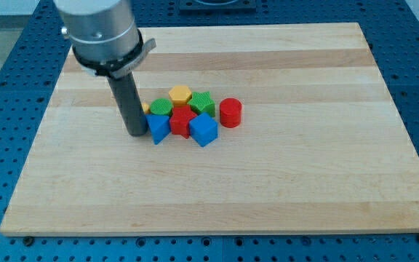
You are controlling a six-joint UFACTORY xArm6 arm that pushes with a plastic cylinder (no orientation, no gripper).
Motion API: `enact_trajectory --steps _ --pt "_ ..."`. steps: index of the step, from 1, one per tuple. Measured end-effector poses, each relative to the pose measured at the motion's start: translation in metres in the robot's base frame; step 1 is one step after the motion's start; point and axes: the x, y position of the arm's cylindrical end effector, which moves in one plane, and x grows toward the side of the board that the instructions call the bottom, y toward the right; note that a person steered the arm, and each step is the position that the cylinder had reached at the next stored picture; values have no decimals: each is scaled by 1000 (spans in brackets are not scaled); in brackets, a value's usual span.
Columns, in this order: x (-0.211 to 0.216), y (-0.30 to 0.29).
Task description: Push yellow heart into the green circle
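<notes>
My tip [135,134] rests on the wooden board [282,189] at the left edge of a tight cluster of blocks. Only a small corner of the yellow heart [145,107] shows behind the rod, just right of it. The green circle [160,108] sits right next to that yellow corner, touching or nearly touching it. A blue triangular block [157,128] lies directly right of my tip, about touching the rod.
The cluster also holds a yellow hexagon [180,94], a green block [202,102], a red block [182,120], a blue cube [203,129] and a red cylinder [230,112] at its right. Blue perforated table [6,87] surrounds the board.
</notes>
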Motion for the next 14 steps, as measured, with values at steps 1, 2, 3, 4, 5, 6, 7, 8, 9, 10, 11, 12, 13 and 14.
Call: enact_trajectory --steps 1,2,3,4,5,6,7,8,9,10,11,12,13,14 --pt "-7 0" --pt "-7 0" --pt "-7 -5" --pt "-9 -35" --pt "-20 -65" --pt "-45 -84" --pt "-83 -88" --pt "-95 -75" --pt "-95 -53" --pt "-82 -45" --pt "-69 -37" --pt "-59 -35" --pt "-57 -35" --pt "-53 -35"
